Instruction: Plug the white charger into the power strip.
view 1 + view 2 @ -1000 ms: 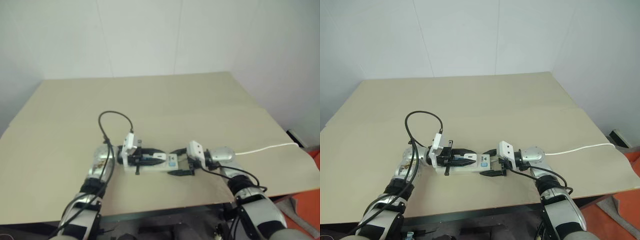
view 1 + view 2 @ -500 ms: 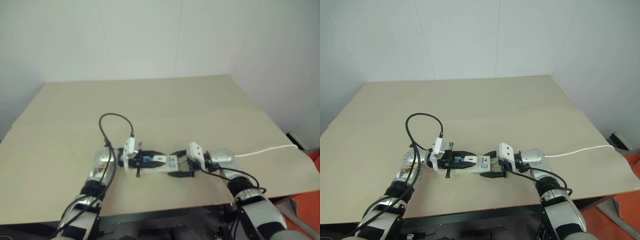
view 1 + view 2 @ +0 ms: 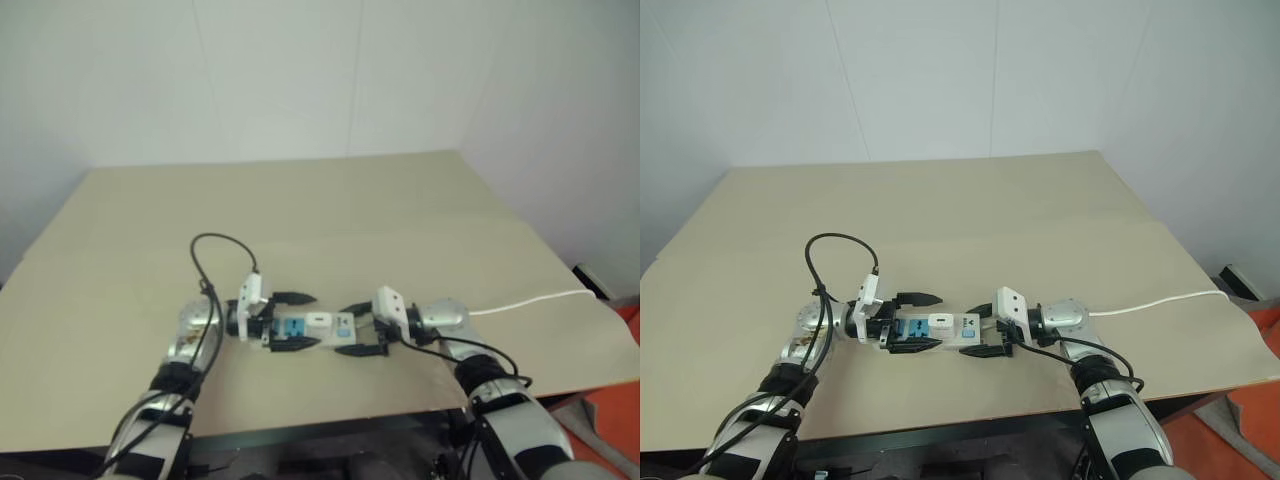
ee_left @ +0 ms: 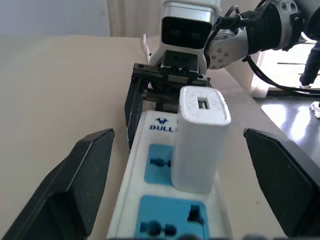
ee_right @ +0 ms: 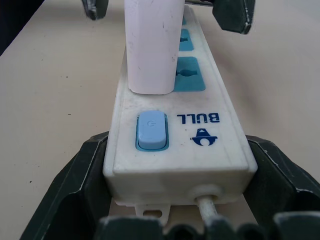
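Nearest the robot, the right gripper clamps the switch end of the power strip, its black fingers pressed to both sides by the cord exit, just as a second ago. At its nine o'clock the left gripper, shut on the white charger a second ago, now has its jaws spread wide and clear of it. The charger stands upright, unheld, in the socket next to the switch, so the plugging looks done.
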You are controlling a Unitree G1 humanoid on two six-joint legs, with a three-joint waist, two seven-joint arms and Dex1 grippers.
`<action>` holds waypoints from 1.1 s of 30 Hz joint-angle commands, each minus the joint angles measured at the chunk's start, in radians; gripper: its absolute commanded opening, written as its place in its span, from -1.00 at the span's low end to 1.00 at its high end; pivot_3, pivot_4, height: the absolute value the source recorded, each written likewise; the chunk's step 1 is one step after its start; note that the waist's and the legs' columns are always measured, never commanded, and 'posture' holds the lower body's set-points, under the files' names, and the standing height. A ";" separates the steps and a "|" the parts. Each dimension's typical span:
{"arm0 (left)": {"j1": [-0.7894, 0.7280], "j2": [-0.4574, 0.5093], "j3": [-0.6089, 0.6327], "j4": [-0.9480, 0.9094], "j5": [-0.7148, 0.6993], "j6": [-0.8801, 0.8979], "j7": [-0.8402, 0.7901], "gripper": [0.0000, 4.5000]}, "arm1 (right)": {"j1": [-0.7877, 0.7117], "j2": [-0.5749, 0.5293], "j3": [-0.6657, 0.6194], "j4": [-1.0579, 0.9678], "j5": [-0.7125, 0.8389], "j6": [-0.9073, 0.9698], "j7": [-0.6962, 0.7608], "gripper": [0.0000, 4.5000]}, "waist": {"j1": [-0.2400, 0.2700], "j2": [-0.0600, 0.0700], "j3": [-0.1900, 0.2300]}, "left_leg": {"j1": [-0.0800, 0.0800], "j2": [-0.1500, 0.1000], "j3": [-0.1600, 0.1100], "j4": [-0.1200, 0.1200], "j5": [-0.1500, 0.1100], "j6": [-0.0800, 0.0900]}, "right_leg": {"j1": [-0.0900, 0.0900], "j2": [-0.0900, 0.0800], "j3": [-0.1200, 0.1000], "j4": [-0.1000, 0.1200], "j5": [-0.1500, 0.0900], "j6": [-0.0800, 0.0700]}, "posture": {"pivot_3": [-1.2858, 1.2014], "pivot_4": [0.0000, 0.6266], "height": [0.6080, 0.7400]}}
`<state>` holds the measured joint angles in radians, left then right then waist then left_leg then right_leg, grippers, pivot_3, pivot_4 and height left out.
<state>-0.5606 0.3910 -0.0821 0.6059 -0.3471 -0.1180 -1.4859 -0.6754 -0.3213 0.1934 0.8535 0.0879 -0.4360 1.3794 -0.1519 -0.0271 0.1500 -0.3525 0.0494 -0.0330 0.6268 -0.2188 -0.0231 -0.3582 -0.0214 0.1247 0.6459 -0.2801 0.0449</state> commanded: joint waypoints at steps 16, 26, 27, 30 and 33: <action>0.290 0.346 0.380 -0.466 -0.252 0.311 0.074 1.00 | 0.118 -0.171 -0.055 -0.304 0.091 0.165 0.081 0.98 | 0.040 -0.002 0.009 | -0.024 -0.001 0.001 -0.001 0.000 0.000 | -0.026 -0.005 -0.002 0.000 0.001 -0.002 | 0.03 -0.52 1.00; 0.538 0.462 0.525 -0.581 -0.274 0.318 0.078 1.00 | 0.339 -0.523 -0.266 -0.635 0.270 0.271 0.137 0.98 | 0.094 0.002 0.018 | -0.046 -0.002 0.003 0.001 0.000 0.000 | -0.046 -0.008 -0.005 -0.001 0.004 -0.007 | 0.03 -0.52 1.00; 0.545 0.463 0.530 -0.584 -0.274 0.318 0.080 1.00 | 0.359 -0.548 -0.285 -0.647 0.279 0.275 0.139 0.98 | 0.094 0.002 0.018 | -0.046 -0.002 0.003 0.001 0.000 0.000 | -0.046 -0.008 -0.005 -0.001 0.004 -0.007 | 0.03 -0.52 1.00; 0.549 0.464 0.530 -0.585 -0.267 0.308 0.079 1.00 | 0.419 -0.595 -0.338 -0.682 0.289 0.267 0.112 0.98 | 0.095 0.001 0.018 | -0.044 -0.002 0.004 0.001 0.000 0.000 | -0.045 -0.008 -0.004 -0.001 0.002 -0.004 | 0.03 -0.52 1.00; 0.524 0.453 0.505 -0.576 -0.254 0.292 0.085 1.00 | 0.470 -0.615 -0.373 -0.722 0.291 0.267 0.082 0.98 | 0.092 0.001 0.018 | -0.044 -0.001 0.004 0.002 0.000 -0.001 | -0.045 -0.006 -0.003 0.000 0.001 -0.002 | 0.03 -0.52 1.00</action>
<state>-0.0190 0.8379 0.4152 0.0491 -0.5939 0.1938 -1.4046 -0.2153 -0.9187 -0.1396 0.1783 0.3572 -0.1708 1.4749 -0.0598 -0.0257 0.1680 -0.3964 0.0484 -0.0286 0.6293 -0.2186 -0.0236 -0.4032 -0.0272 0.1215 0.6459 -0.2792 0.0432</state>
